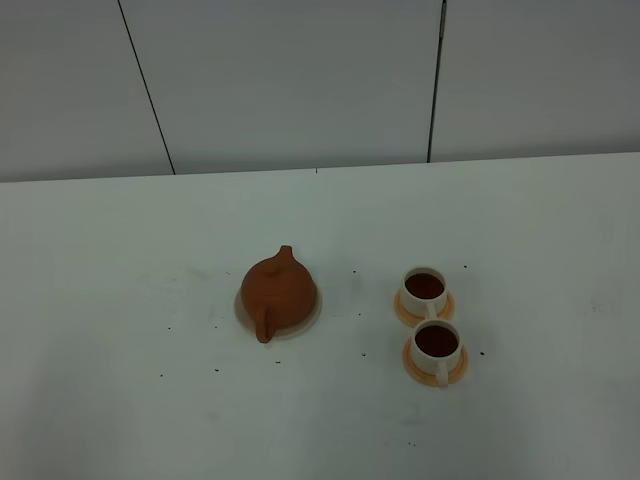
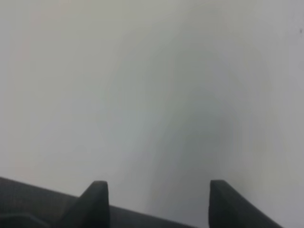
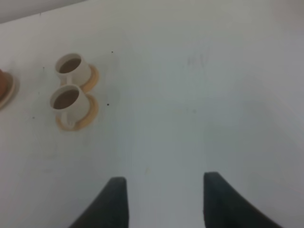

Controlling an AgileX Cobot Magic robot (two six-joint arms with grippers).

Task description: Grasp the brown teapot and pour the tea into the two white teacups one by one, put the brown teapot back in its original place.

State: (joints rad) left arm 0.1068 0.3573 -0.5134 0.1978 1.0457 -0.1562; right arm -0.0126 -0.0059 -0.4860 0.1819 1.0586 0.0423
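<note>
The brown teapot [image 1: 277,292] sits upright on its cream disc, the original place [image 1: 313,311], left of centre on the white table, with its stubby handle pointing toward the front. The two white teacups [image 1: 424,290] [image 1: 437,346] stand on orange saucers to its right, both holding dark tea [image 1: 424,285]. Neither gripper shows in the high view. In the left wrist view my left gripper [image 2: 156,204] is open over bare table. My right gripper [image 3: 164,199] is open and empty, well away from the teacups [image 3: 73,67] [image 3: 66,99]; a sliver of the teapot [image 3: 3,81] shows at the picture's edge.
The white table [image 1: 120,400] spreads around the set, with small dark specks scattered on it. A pale panelled wall [image 1: 300,80] rises behind the table's far edge.
</note>
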